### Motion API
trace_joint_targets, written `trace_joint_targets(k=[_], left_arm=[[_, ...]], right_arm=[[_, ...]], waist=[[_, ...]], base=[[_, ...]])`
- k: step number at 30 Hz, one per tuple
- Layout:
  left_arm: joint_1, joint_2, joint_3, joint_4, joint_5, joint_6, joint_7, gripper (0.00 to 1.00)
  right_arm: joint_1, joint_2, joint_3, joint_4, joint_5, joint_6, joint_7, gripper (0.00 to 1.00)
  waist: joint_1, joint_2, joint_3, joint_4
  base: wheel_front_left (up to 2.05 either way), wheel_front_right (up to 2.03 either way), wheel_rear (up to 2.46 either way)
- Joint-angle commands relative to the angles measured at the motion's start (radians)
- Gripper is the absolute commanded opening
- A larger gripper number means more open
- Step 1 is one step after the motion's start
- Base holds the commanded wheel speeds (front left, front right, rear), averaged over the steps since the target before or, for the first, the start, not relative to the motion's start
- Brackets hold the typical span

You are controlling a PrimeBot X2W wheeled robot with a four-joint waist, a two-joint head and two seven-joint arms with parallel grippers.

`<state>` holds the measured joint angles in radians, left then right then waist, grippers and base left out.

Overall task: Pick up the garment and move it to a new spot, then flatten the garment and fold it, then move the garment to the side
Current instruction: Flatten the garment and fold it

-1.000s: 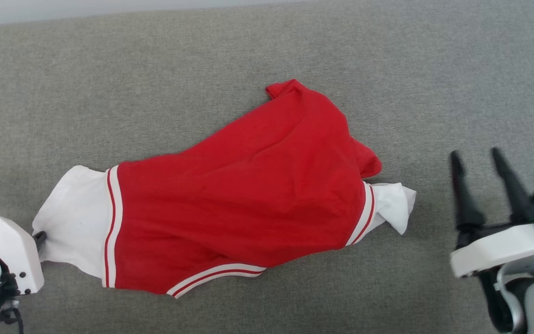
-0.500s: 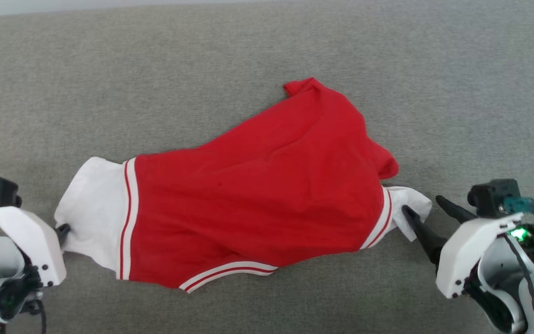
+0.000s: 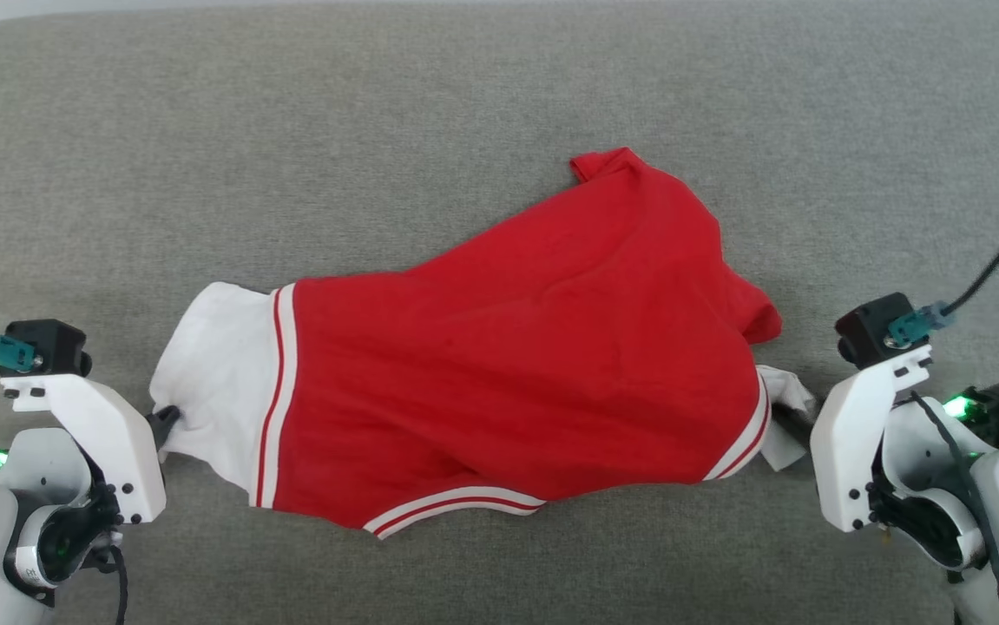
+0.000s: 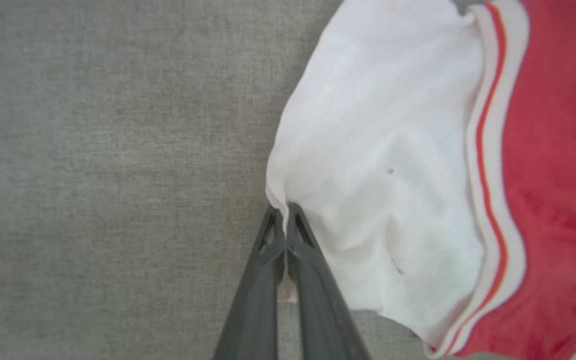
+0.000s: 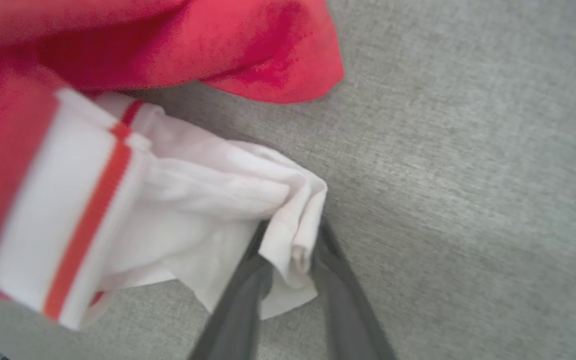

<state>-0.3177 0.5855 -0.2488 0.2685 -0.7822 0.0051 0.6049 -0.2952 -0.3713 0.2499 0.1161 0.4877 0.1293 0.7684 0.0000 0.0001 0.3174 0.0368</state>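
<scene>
Head view: the garment (image 3: 508, 382) lies spread across a grey fabric surface (image 3: 464, 104), with white panels at both ends. The left gripper (image 3: 166, 418) is at its left panel and the right gripper (image 3: 792, 418) at its right corner. Left wrist view: the fingers (image 4: 267, 280) are pinched together on the white panel's edge. Right wrist view: the fingers (image 5: 235, 310) straddle a bunched white fold, part-way apart; whether they hold it firmly cannot be told.

A soft gray cloth surface (image 3: 499, 87) carries the garment (image 3: 508, 373), red with white ends. It lies spread out, with gray all around the garment.
</scene>
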Motion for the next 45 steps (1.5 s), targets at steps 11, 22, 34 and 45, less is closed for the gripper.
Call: trace_joint_targets(k=[11,22,34,45], left_arm=[[-0.072,0.036,0.006,-0.067,-0.057,-0.02,0.117,0.0],[-0.258,0.112,0.032,-0.237,-0.095,0.026,0.31,0.0],[-0.561,0.106,0.041,-0.197,-0.079,0.026,0.353,0.0],[-0.766,0.06,0.007,-0.089,-0.031,-0.03,0.279,0.0]], right_arm=[[-0.091,-0.022,-0.024,-0.115,0.104,0.001,0.127,0.0],[-0.262,0.024,-0.123,-0.236,0.176,0.001,0.223,0.0],[-0.503,0.107,-0.239,-0.184,0.168,0.001,0.232,0.0],[-0.665,0.169,-0.282,-0.091,0.122,0.001,0.14,0.0]], waist=[[0.0,-0.0001,-0.058,0.003],[0.0,-0.0001,-0.114,-0.001],[0.0,-0.0001,-0.154,0.002],[0.0,-0.0001,-0.175,0.005]], base=[[0.0,0.0,0.0],[0.0,0.0,0.0],[0.0,0.0,0.0],[0.0,0.0,0.0]])
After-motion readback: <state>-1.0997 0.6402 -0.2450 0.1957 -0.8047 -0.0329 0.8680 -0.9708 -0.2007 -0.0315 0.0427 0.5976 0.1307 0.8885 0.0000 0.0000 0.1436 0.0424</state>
